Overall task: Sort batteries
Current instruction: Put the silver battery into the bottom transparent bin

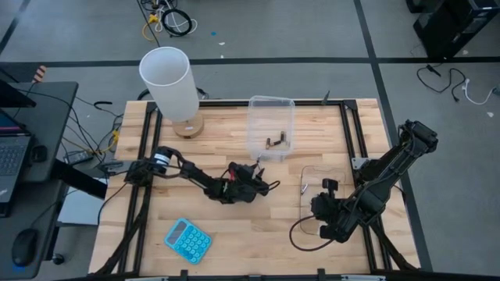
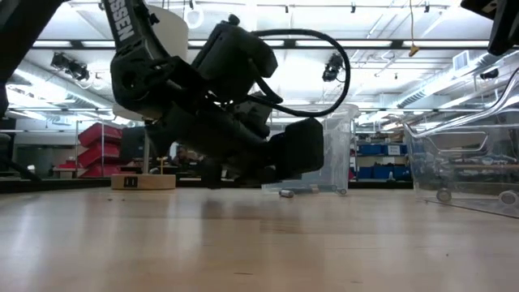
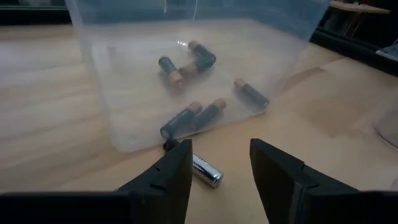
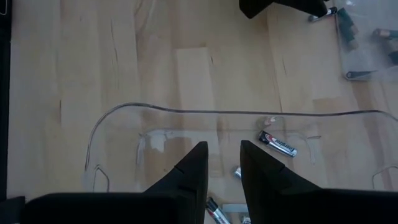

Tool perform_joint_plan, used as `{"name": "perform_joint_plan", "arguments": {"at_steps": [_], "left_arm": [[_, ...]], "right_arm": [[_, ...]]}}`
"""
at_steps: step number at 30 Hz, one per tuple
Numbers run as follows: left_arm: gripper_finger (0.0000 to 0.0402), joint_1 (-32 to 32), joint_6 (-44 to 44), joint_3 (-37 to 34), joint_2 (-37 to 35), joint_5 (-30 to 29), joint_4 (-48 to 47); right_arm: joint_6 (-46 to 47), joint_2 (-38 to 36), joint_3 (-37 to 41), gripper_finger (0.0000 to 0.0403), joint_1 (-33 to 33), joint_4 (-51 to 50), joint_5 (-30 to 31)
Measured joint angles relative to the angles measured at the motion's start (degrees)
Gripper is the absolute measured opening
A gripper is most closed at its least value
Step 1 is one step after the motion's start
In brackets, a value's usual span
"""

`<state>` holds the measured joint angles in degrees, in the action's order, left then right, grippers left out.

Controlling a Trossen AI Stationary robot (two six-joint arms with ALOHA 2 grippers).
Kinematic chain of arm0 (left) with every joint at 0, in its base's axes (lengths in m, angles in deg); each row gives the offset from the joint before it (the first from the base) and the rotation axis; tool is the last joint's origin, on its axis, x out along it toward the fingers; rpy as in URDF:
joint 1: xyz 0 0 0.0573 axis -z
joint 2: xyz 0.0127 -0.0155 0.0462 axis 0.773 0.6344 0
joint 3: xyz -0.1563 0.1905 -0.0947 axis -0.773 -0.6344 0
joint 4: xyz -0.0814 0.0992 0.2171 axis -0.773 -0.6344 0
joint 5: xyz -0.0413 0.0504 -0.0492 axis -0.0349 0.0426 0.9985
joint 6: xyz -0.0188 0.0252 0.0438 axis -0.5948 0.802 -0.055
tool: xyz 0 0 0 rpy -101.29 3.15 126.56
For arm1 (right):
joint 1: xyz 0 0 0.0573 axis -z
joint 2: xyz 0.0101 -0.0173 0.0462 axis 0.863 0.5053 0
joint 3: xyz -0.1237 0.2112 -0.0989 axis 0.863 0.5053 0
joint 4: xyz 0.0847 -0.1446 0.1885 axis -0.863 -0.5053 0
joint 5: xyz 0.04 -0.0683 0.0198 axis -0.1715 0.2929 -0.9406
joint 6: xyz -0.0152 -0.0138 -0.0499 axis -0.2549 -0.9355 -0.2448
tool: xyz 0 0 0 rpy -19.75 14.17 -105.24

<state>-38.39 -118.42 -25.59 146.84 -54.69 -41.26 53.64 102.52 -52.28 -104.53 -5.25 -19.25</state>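
- At the back of the counter (image 1: 234, 242) we've got the lamp (image 1: 170, 82) to the left, with one tub (image 1: 271, 125) just right of it.
- Inside that tub, we count several batteries (image 3: 186, 118).
- One loose battery (image 3: 206, 171) lies on the counter just outside the tub's near wall, right before the left end effector (image 3: 219, 171).
- The second tub (image 4: 230, 134) sits right of centre, with a few batteries in it, under the right end effector (image 4: 222, 162).
- Calculator (image 1: 188, 240) lies front left.
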Motion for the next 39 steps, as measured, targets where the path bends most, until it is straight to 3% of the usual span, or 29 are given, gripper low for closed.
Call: {"name": "perform_joint_plan", "arguments": {"at_steps": [19, 22, 30, 39], "left_arm": [[0.0177, 1.81, -7.0, 0.14, -0.37, 3.33, -12.12], [0.0177, 2.56, -6.73, -0.03, -0.39, 3.13, -11.05], [0.0177, 3.18, 4.51, -0.06, -0.25, 4.53, -0.93], [0.0177, -1.0, 0.3, -0.06, 0.65, 2.69, -0.72]], "right_arm": [[-0.4, 0.0, 0.02, 0.008, 0.0, -0.61, -0.01], [-0.55, 0.0, 0.02, 0.008, 0.0, -0.73, -0.01], [-1.05, 0.0, 0.04, 0.008, 0.0, -2.45, -0.03], [-1.65, 0.0, 0.04, 0.008, 0.0, -2.66, 0.7]]}}
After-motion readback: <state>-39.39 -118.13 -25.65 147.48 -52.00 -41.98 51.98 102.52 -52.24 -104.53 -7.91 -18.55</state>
